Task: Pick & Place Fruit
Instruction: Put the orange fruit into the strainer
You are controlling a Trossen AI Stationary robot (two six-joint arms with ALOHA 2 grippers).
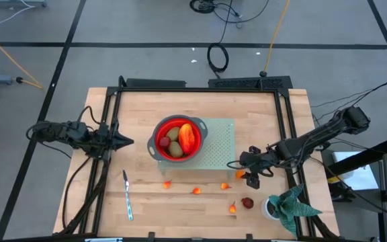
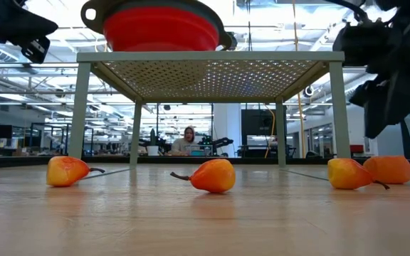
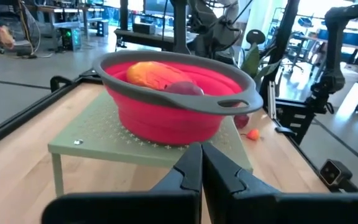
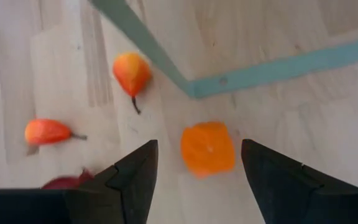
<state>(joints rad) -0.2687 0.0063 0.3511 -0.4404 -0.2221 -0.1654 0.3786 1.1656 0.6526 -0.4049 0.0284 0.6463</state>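
A red bowl (image 1: 178, 138) (image 3: 179, 99) stands on a green perforated stand (image 1: 219, 151). It holds brownish-green kiwis (image 1: 175, 149), a long red-orange piece (image 1: 187, 136) and a dark red one (image 1: 164, 142). Small orange fruits (image 1: 197, 191) (image 2: 212, 175) and a dark red one (image 1: 247, 202) lie on the table. My right gripper (image 1: 244, 173) (image 4: 199, 146) is open and points down over an orange piece (image 4: 207, 148), one finger on either side, not touching it. My left gripper (image 1: 123, 141) (image 3: 201, 158) is shut, left of the bowl.
A silver knife (image 1: 127, 195) lies near the front left. A green plant in a white pot (image 1: 284, 208) stands at the front right corner, close to the right arm. The stand's legs (image 2: 135, 124) rise between the scattered fruits. Black rails (image 1: 109, 128) frame the table.
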